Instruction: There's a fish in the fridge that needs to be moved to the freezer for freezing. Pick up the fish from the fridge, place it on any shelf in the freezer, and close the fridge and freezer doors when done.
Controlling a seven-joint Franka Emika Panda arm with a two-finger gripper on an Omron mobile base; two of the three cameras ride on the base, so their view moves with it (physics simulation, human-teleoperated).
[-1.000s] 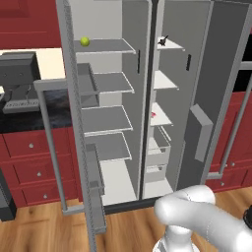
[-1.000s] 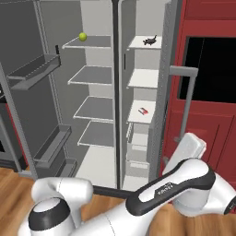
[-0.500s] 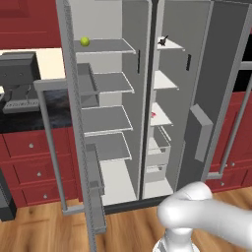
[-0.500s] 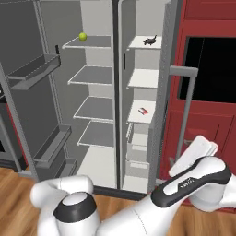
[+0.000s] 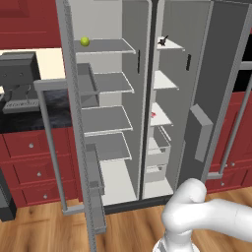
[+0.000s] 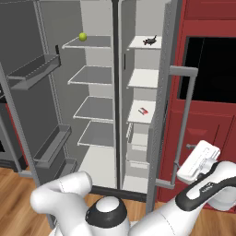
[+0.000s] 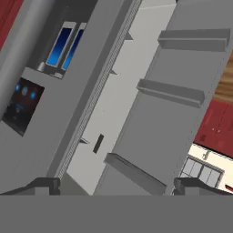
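Kitchen, red cabinets [image 5: 29,147]; both doors [image 5: 64,123] were found open. Fish [image 6: 149,41] was seen on fridge [image 6: 143,78] top shelf, about the middle. Gripper [image 7: 116,184] was held wide, empty.

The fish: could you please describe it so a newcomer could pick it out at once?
Find the tall grey side-by-side unit with both doors open. In its narrower, white-shelved compartment, the fish lies on the top shelf. It is small, dark and spiky, unlike the round yellow-green ball on the wider compartment's top shelf.
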